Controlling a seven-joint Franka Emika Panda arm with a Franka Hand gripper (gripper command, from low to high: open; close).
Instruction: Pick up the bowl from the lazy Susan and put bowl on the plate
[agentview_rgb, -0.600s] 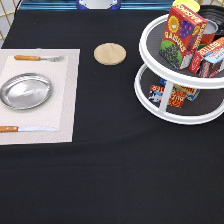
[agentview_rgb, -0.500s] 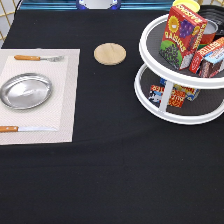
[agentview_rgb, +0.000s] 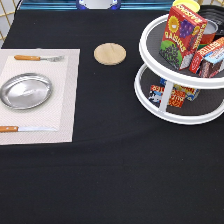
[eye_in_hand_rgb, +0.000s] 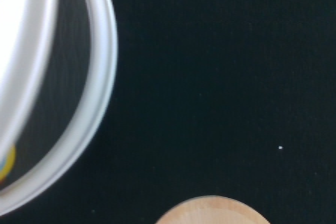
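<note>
The white two-tier lazy Susan (agentview_rgb: 175, 118) stands at the exterior view's right, with food boxes on both tiers. I cannot make out the bowl; it is hidden behind the boxes on the upper tier. The silver plate (agentview_rgb: 25, 91) lies bare on a pale placemat at the exterior view's left. The gripper does not show in the exterior view. The wrist view shows the curved white rim of the lazy Susan (eye_in_hand_rgb: 97, 100) over black cloth, and the edge of a wooden coaster (eye_in_hand_rgb: 214, 212).
A red raisins box (agentview_rgb: 182, 35) and other boxes fill the upper tier; more boxes (agentview_rgb: 170, 95) sit on the lower tier. The wooden coaster (agentview_rgb: 110, 53) lies between turntable and placemat (agentview_rgb: 65, 100). A fork (agentview_rgb: 37, 58) and knife (agentview_rgb: 25, 129) flank the plate.
</note>
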